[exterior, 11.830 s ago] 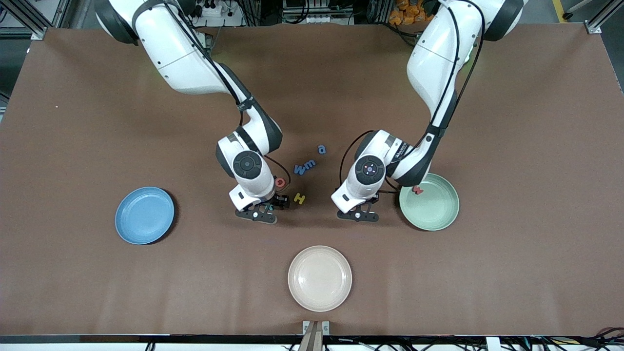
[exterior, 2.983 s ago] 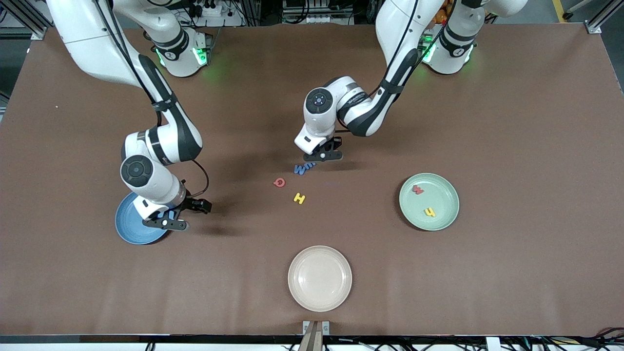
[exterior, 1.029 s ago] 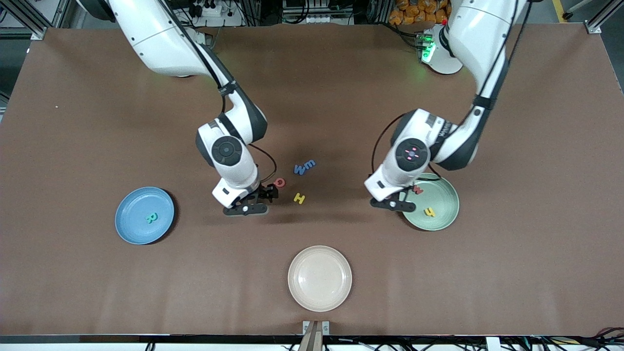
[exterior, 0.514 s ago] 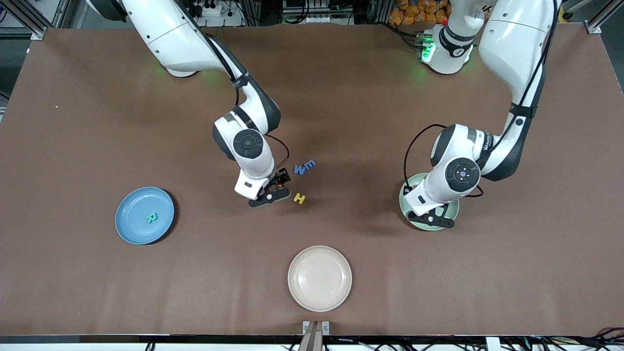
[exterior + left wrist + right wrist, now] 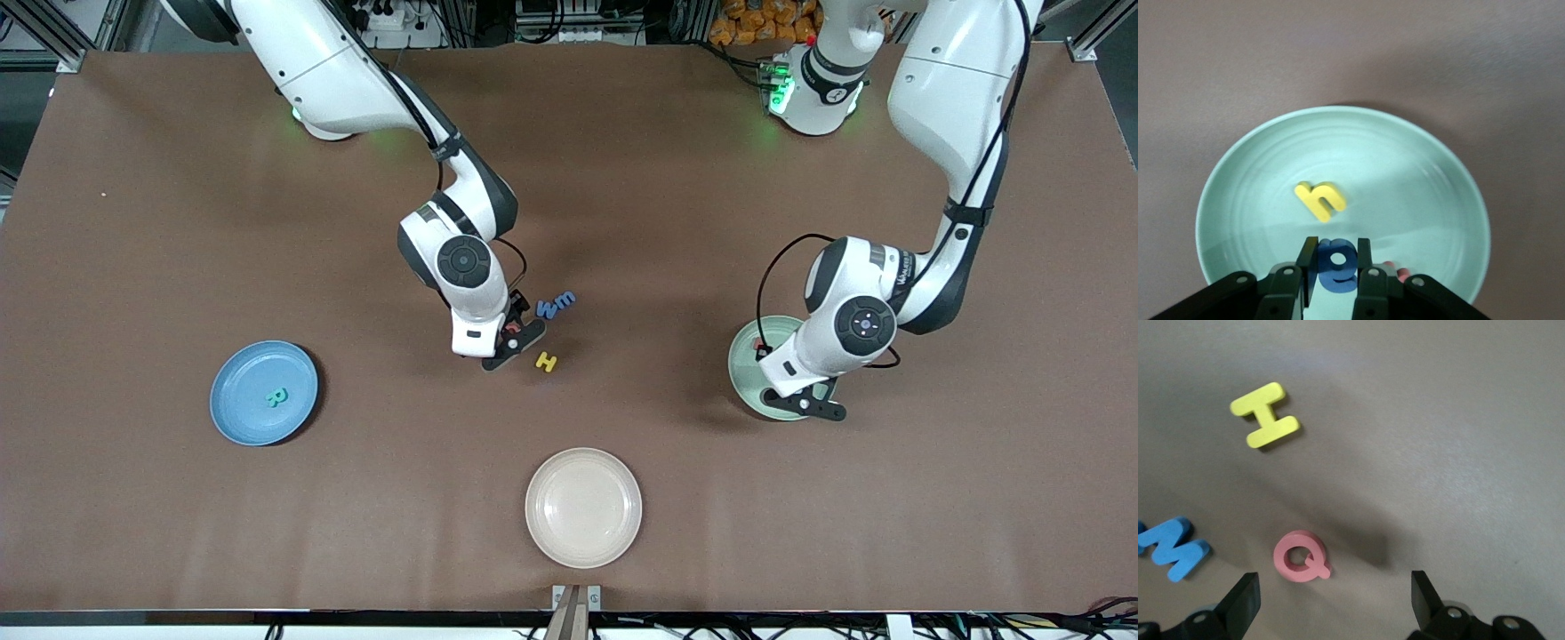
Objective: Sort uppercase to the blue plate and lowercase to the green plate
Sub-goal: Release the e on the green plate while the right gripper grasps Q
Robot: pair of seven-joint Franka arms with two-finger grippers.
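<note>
Blue a, pinched by left end effector, now hangs over green plate; right end effector, spread, hovers over red Q on brown desk.

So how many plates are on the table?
3: the blue plate toward the right arm's end, the green plate toward the left arm's end, and the cream plate nearest the front camera.

A pale mint-green round plate shows faint concentric rings. On it lies a yellow foam lowercase letter, just ahead of a dark blue foam "a". Over brown tabletop, a pinkish-red foam Q, yellow foam H, bright blue foam m.
</note>
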